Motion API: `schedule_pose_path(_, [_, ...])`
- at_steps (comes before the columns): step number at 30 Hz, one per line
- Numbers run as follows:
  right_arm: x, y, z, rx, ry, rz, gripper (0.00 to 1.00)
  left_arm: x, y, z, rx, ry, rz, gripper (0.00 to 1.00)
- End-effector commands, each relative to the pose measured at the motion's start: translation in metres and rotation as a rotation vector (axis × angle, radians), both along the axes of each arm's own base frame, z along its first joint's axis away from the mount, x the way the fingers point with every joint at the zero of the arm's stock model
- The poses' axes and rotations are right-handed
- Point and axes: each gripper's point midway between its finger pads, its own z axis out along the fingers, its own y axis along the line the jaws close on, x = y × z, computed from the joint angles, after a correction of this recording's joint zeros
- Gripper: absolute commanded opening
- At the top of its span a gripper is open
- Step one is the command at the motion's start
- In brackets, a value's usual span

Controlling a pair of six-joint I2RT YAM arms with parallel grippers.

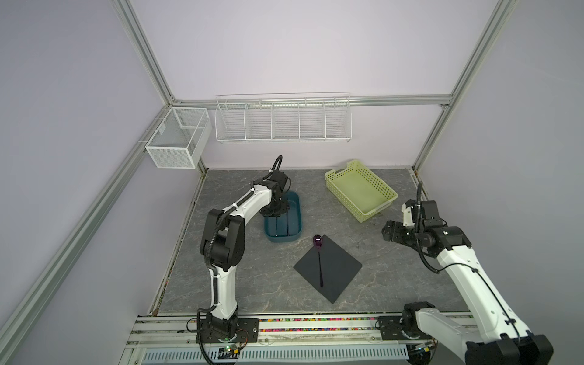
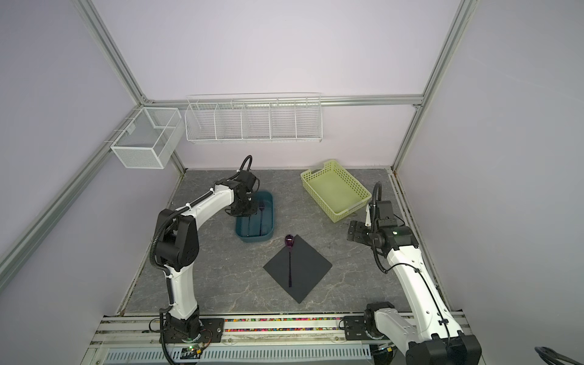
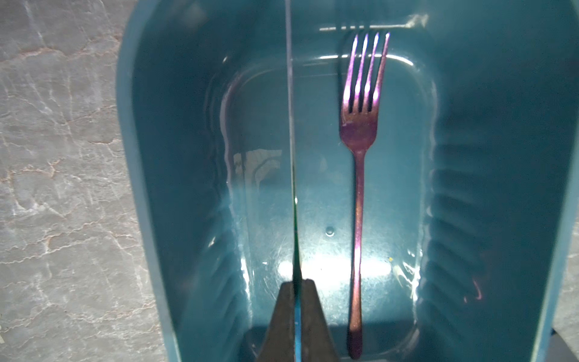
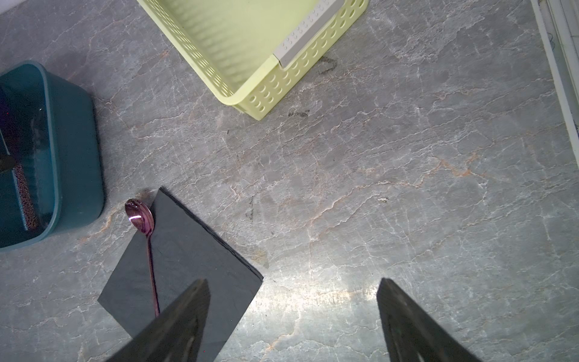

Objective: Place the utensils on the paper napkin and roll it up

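Note:
In both top views the black paper napkin (image 1: 338, 268) (image 2: 305, 268) lies flat like a diamond on the table. A purple spoon (image 1: 319, 259) (image 2: 290, 262) rests along it, bowl over the far corner. My left gripper (image 3: 296, 283) reaches into the teal tub (image 3: 131, 156) (image 1: 300, 218) and is shut on the handle of the knife (image 3: 293, 156), seen edge-on as a thin line. The purple fork (image 3: 358, 188) (image 2: 261, 215) lies on the tub floor beside it. My right gripper (image 4: 293, 282) (image 1: 387, 232) hangs open over bare table right of the napkin (image 4: 188, 266), holding nothing.
A pale yellow-green perforated basket (image 1: 369, 216) (image 4: 282, 91) stands at the back right, empty. White wire racks (image 1: 282, 120) hang on the back wall and a mesh box on the left wall. The tub sits to the left of the napkin's far corner, reaching further back.

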Motion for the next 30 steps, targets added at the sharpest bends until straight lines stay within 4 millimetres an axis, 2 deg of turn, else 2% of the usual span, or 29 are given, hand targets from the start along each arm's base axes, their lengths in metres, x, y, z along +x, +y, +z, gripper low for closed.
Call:
schedule_pose_path(1, [-0.001,0.000,0.005,-0.006,-0.012,0.005,0.87,-0.006,0.003,-0.030,0.019,0.058,-0.004,0.00])
schedule_pose_path(4, [-0.002,-0.001,0.005,-0.014,-0.010,0.005,0.87,-0.006,0.002,-0.042,0.017,0.072,0.007,0.00])
schedule_pose_path(8, [-0.003,-0.001,0.004,-0.018,-0.006,0.006,0.87,-0.005,0.002,-0.046,0.018,0.074,0.012,0.00])
schedule_pose_path(16, [-0.001,0.000,0.003,-0.011,-0.005,0.005,0.87,-0.001,-0.001,-0.023,-0.010,0.035,0.028,0.10])
schedule_pose_path(21, [-0.001,0.000,0.003,-0.011,-0.003,0.005,0.87,-0.002,-0.015,-0.009,-0.027,0.015,0.014,0.13])
schedule_pose_path(30, [-0.005,-0.001,0.005,-0.014,-0.007,0.001,0.87,-0.003,-0.039,-0.016,-0.033,0.026,-0.001,0.13])
